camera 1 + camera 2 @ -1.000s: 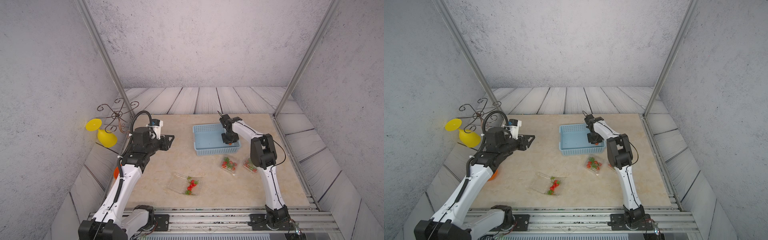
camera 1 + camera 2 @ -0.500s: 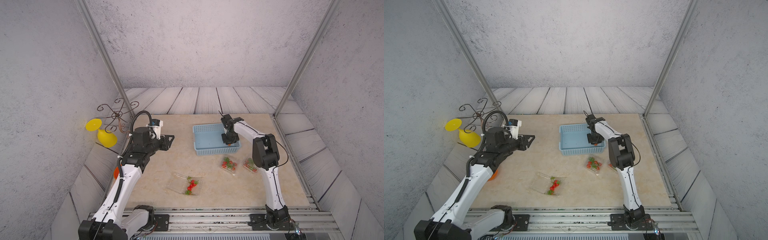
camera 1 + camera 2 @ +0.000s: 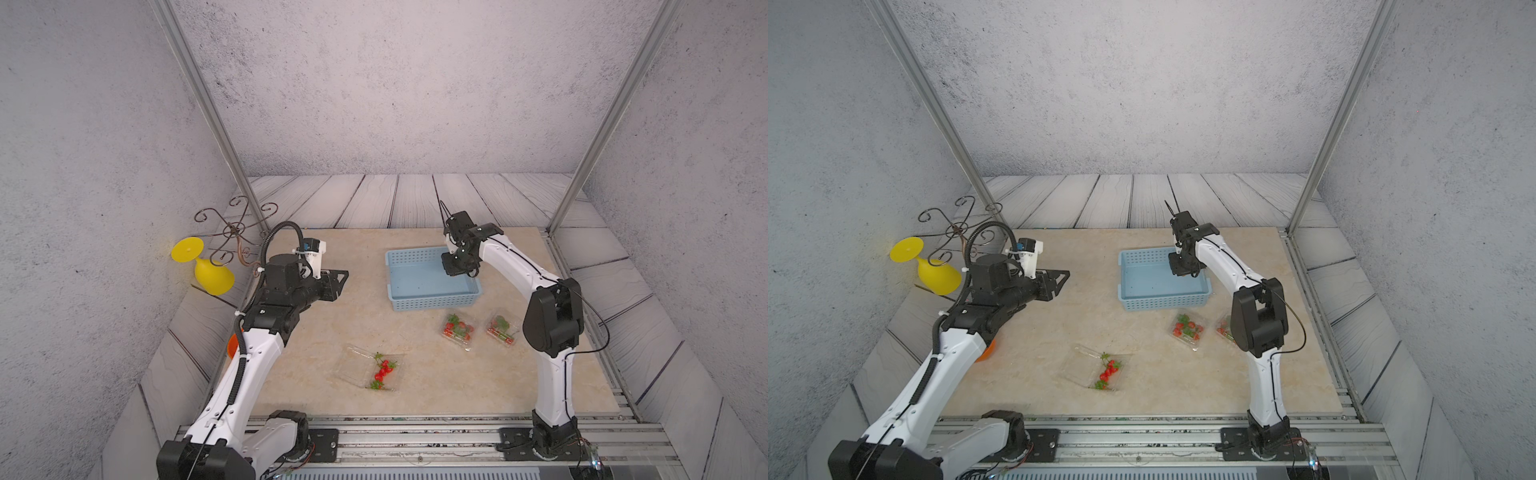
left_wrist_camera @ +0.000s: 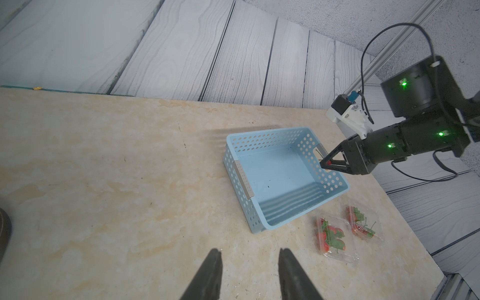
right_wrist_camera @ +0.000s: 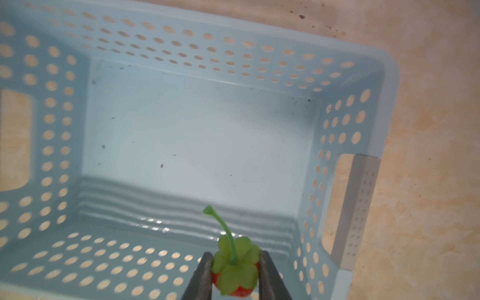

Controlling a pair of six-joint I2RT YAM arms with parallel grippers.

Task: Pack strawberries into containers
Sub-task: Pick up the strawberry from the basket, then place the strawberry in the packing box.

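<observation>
Now: berry clamped over the basket, open box waiting up front

Right gripper is clamped on one strawberry, with the jaws on the red sides just under the leafy cap and the stem poking free. The side pinch makes sense: the fruit is soft, and with cap and stem clear it can drop straight on release. It hangs over the blue basket, close to the end wall with the handle slot. The basket floor shows only specks and no other fruit, so this is likely the last one to move.

Left gripper has its jaws apart with nothing between them. It hovers above bare table, well apart from the basket, and looks parked out of the way.

Open box sits near the front middle with its lid flap laid flat and a few berries in one half. It has room, so it is probably the target. Two other boxes sit side by side just in front of the basket, near the right arm's elbow, both with fruit inside. Their lids look down, but I can't tell for sure.

Room: the berry first needs to clear the basket rim, then pass over or beside those two boxes. There is bare table all round the open box, so the approach is easy. Risks are clipping the basket wall or squeezing the fruit too hard. Yellow glass and wire stand sit off the left edge, well apart.
</observation>
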